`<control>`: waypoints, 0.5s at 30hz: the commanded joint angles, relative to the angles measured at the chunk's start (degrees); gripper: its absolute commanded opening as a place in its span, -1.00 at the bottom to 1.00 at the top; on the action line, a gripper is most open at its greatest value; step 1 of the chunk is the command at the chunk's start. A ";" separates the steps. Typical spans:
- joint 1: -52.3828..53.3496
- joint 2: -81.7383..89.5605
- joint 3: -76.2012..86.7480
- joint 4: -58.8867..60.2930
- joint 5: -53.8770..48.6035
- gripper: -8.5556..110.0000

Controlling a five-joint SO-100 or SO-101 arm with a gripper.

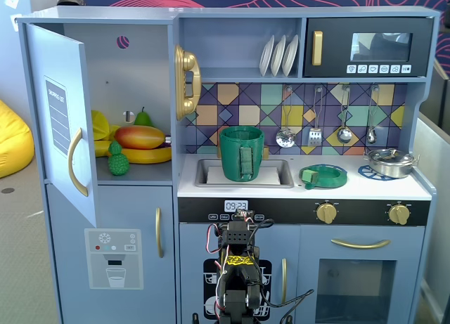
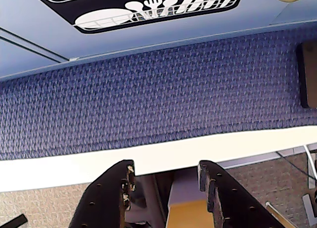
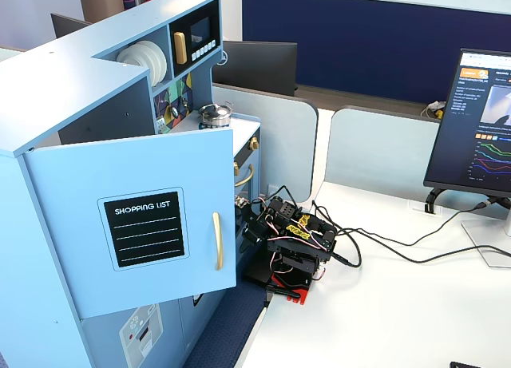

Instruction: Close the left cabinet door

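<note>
Item — the left cabinet door (image 1: pixel 62 120), pale blue, long axis upright, swung wide open at the toy kitchen's upper left in a fixed view. We place it up and to the left of the gripper (image 2: pixel 166 176), well apart. The arm (image 3: pixel 289 239) sits folded low before the kitchen — fingers spread, holding nothing, pointing down.

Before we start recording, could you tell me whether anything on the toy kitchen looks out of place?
Only the left cabinet door stands out: it hangs wide open, exposing the toy fruit. Nothing looks spilled or damaged.
</note>
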 commanded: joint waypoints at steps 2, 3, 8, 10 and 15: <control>0.35 -0.18 4.04 6.94 -0.18 -0.86; 0.44 -0.18 4.04 6.94 -0.18 -0.86; 0.44 -0.18 4.04 6.94 -0.18 -0.86; 0.09 -0.18 4.04 6.94 -0.26 -0.86; -6.86 -0.35 0.44 1.41 5.89 -0.86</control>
